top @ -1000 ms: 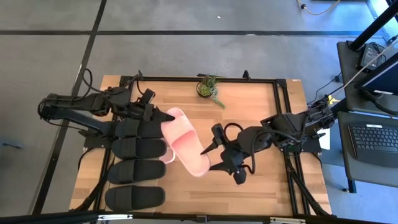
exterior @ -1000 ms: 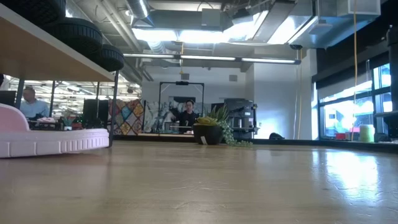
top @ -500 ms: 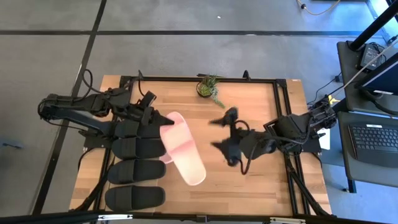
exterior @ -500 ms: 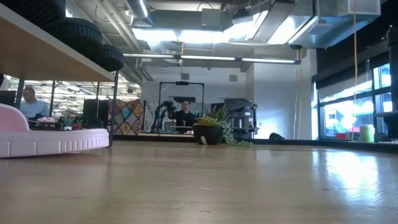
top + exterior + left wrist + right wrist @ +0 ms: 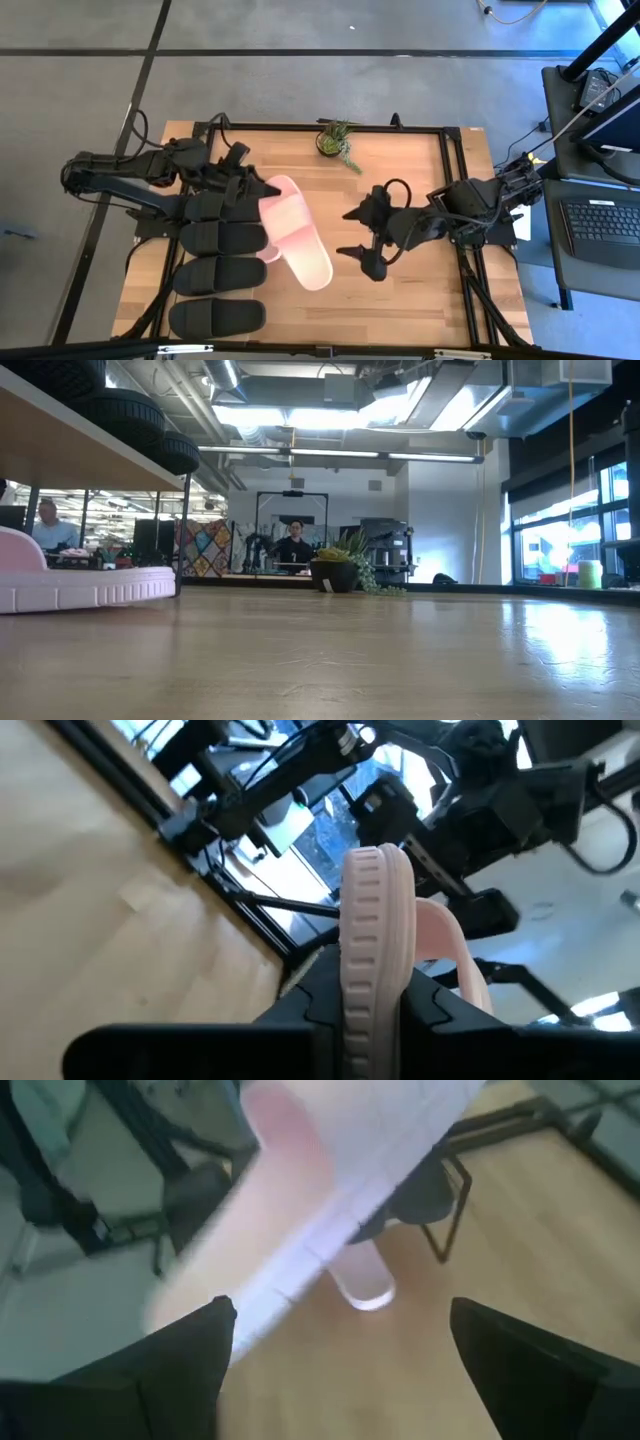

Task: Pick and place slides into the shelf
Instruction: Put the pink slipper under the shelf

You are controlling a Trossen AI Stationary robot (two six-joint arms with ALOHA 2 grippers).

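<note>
The pale pink strapped slide sandal (image 5: 293, 231) slants away from the low light-wood shelf (image 5: 232, 262) — its toe edge pinched in the left gripper (image 5: 244, 181), its heel end nearest the right gripper (image 5: 362, 233), whose 2 fingers stand spread, holding nothing.
</note>
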